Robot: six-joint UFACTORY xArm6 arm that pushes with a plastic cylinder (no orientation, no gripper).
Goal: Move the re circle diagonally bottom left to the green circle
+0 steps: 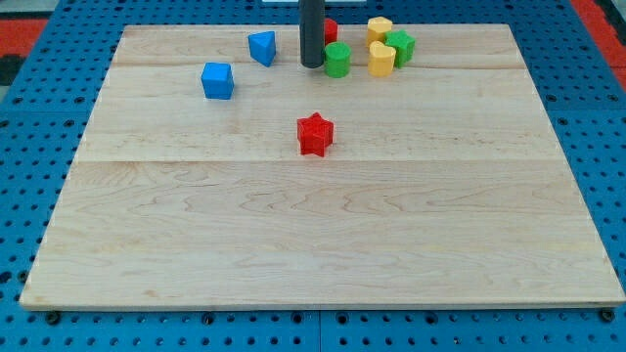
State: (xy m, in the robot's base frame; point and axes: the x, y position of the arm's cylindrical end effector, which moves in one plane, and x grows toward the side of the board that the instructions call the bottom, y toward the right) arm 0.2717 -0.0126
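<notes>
Red circle [331, 29], half hidden behind my tip [312, 65], sits at the green circle's [337, 60] 12 o'clock on the worktop [323, 244]; the move to its 7 o'clock looks undone; no gripper is fitted

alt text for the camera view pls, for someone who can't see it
My tip sits near the top of the wooden board, just left of the green circle, with the red circle partly hidden behind the rod. Two yellow blocks and a green star cluster right; two blue blocks lie left, a red star below.
</notes>
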